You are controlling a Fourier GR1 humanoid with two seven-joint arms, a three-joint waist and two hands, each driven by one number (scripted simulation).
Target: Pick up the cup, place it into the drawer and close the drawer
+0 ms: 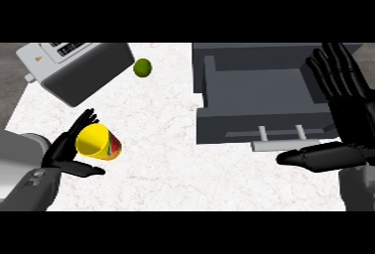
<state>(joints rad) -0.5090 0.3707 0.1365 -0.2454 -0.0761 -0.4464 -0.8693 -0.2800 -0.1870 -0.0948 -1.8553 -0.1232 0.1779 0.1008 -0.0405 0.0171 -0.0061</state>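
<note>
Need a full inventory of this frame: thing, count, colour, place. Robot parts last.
cup: 1, yellow with a red and green side, lower left of the counter, upright, against the left hand's fingers
drawer: 1, dark grey, open, upper right, with a pale handle on its near front; inside looks bare
toaster: 1, grey, upper left corner, set at an angle
lime: 1, green, on the counter just right of the toaster
counter: 1, white speckled, under everything
left hand: 1, black on a grey forearm, lower left, open, fingers alongside the cup
right hand: 1, black, right edge beside the drawer, open, fingers up, resting
</note>
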